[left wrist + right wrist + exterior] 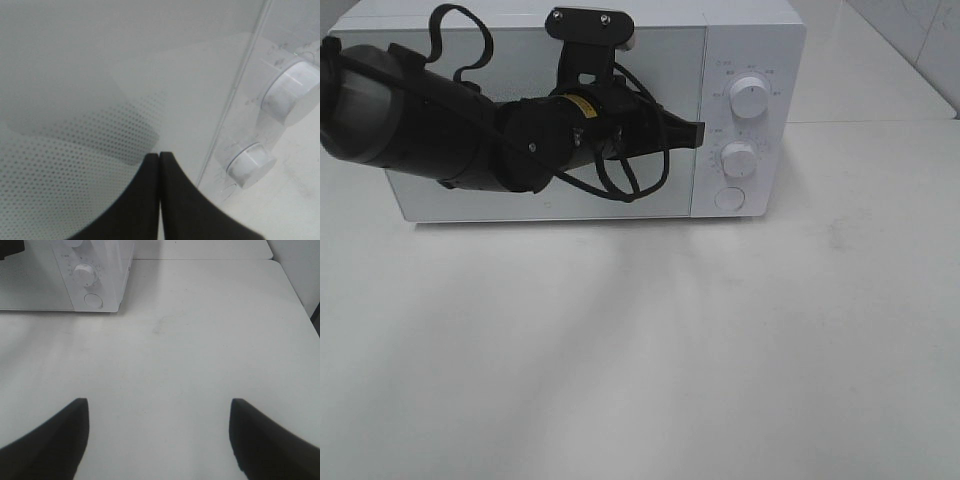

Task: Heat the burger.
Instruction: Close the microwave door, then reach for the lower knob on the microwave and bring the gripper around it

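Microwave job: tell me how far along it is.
Done, apparently: the microwave door is closed and no burger shows on the table; whether it is inside I cannot tell. In hand: the left gripper, shut, points at the door's edge beside the lower knob. Left: probably drawing the left arm back. The right gripper hangs open over the table.

White microwave (752,50), dotted door mesh (75,175); white table (640,350), black arm (430,130)

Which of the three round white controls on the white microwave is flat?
The lowest: the round white button, below the upper knob and lower knob, which both stick out.
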